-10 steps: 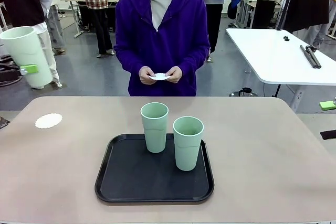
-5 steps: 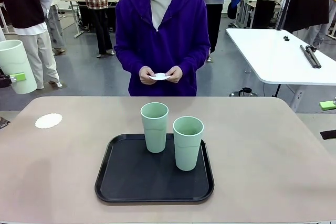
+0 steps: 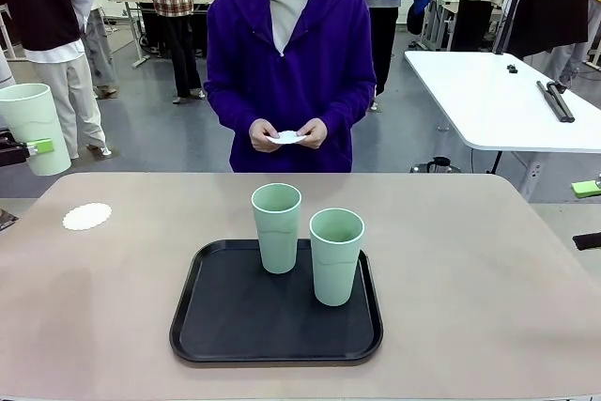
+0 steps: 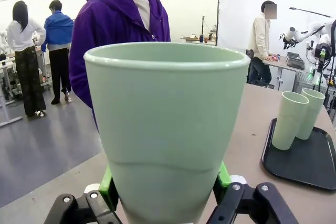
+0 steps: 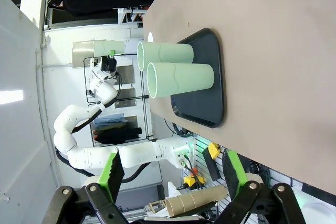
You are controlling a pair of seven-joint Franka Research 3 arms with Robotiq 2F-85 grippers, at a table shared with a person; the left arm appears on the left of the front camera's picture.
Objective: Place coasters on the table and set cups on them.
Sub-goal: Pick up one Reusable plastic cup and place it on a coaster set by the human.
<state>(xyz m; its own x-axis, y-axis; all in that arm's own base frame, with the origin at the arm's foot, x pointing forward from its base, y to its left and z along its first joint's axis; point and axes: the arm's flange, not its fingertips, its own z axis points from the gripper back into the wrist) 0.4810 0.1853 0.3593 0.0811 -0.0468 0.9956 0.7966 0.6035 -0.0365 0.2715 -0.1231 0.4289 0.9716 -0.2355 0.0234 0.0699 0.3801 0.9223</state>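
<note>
**Held cup.** The held cup (image 4: 165, 129) is a tall, tapered, handleless plastic tumbler. Judge it light and stiff enough for a side grasp, but smooth and thin-walled, so excess force may flex it. It is upright in the air near the left end of the surface (image 3: 470, 279). The left gripper (image 4: 165, 182) is clamped low on its wall, one green pad on each side. Because the wall narrows downward, a hard press onto the surface could loosen this grasp.

**Coaster.** The coaster (image 3: 86, 216) lies flat and bare on the left part of the surface, well apart from the tray (image 3: 216, 326). It is thin lacy paper, so judge it very light and limp, and easily shifted by a base arriving sideways. Lower the cup vertically.

**Tray cups.** The tray cups (image 3: 277, 227) stand upright and close together on the black tray. Take each from the side, at mid-wall, on the face away from its neighbour.

**Surroundings.** The person's hands (image 3: 264, 134) hold a second coaster (image 3: 285, 137) beyond the far edge. The right gripper (image 5: 170, 174) is off the surface's edge, jaws apart and empty.
</note>
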